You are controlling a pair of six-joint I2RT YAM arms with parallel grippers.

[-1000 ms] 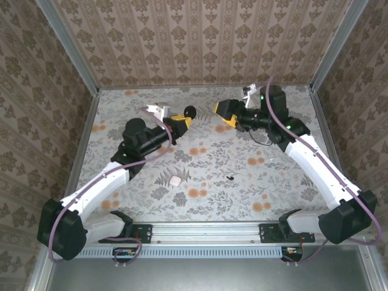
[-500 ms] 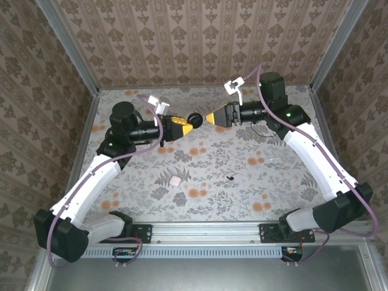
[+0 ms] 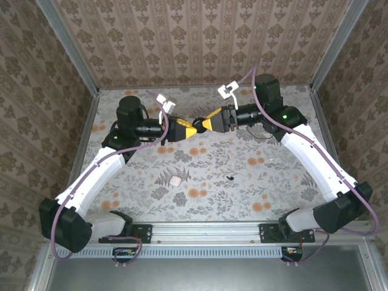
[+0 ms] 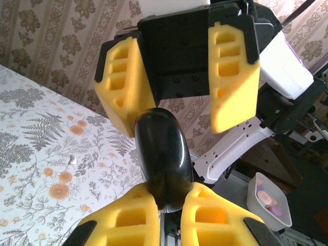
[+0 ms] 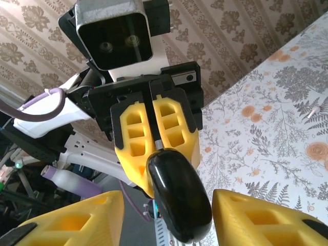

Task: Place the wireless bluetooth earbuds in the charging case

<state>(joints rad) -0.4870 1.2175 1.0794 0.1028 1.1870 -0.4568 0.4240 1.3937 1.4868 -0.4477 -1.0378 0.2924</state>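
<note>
Your left gripper (image 3: 193, 127) is clamped on the charging case (image 3: 198, 123), and your right gripper (image 3: 206, 123) has its jaws apart on either side of it.

I see a white pebble (image 3: 176, 180) lying on the floral table (image 3: 267, 194), well clear of the patterned walls (image 3: 200, 42). Beyond the table's edge sits a white tray (image 4: 252, 193) holding pink and purple pieces.

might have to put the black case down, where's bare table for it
Free: the floral tabletop between the tiny black earbud and the right arm, and between the white pebble-like object and the left arm. Crowded: back centre, where the left hand and right hand meet around the glossy black round case.
</note>
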